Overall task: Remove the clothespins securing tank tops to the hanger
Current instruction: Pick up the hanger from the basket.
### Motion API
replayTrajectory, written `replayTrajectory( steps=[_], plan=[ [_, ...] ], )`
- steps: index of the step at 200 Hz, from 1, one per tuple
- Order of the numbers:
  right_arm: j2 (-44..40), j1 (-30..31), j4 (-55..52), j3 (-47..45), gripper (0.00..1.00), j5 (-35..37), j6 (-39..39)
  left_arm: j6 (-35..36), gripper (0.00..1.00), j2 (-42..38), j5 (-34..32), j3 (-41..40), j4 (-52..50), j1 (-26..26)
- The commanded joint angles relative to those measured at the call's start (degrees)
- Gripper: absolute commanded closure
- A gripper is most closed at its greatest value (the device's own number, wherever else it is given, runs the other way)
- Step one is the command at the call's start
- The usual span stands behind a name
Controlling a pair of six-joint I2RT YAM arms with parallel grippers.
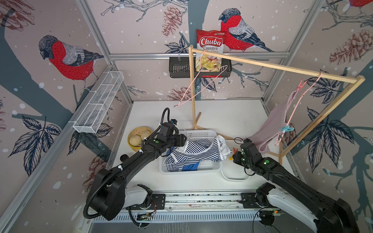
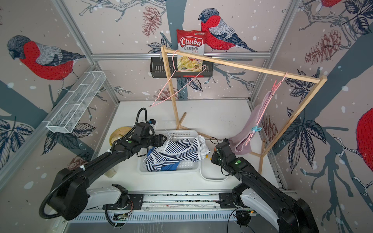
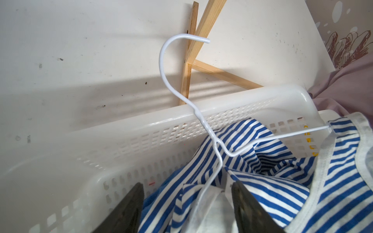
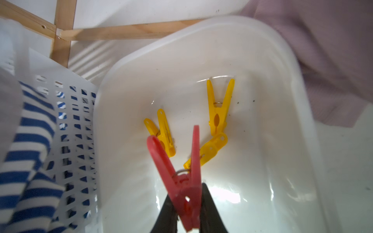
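My right gripper is shut on a red clothespin and holds it over a white tub. Three yellow clothespins lie in that tub. My left gripper stands open over the white basket, with the striped tank top and the wire of its white hanger between the fingers. A blue top lies under the striped one. The mauve tank top hangs from a pink hanger, held by a pink clothespin and a teal clothespin.
The wooden rack spans the back and right, with an empty pink hanger near its left post. A bamboo steamer sits left of the basket. On the walls are a chips bag, a black basket and a wire shelf.
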Motion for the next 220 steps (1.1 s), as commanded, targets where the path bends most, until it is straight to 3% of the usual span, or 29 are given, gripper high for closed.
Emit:
replayTrajectory(
  steps=[1, 46, 93, 164, 220],
  plan=[
    [2.6, -1.1, 3.7, 1.2, 0.72, -1.4, -2.3, -1.5, 0.34, 0.8, 0.3, 0.1, 6.1, -0.2],
    [4.4, -1.5, 5.1, 0.6, 0.59, -2.5, -2.7, -4.0, 0.45, 3.9, 1.0, 2.0, 8.3, -0.1],
    [-1.7, -1.7, 4.9, 0.7, 0.57, -1.2, -2.2, -5.4, 0.65, 9.6, 3.0, 4.6, 8.2, -0.8],
    [-7.1, -1.5, 1.4, 8.0, 0.6, -1.4, -6.8, -9.6, 0.68, 12.7, 3.1, 4.0, 12.0, -2.4],
    [-10.2, -1.4, 0.6, 12.3, 0.65, -1.2, -9.6, -12.9, 1.0, 12.2, 2.8, 2.2, 15.8, -2.5]
  ],
)
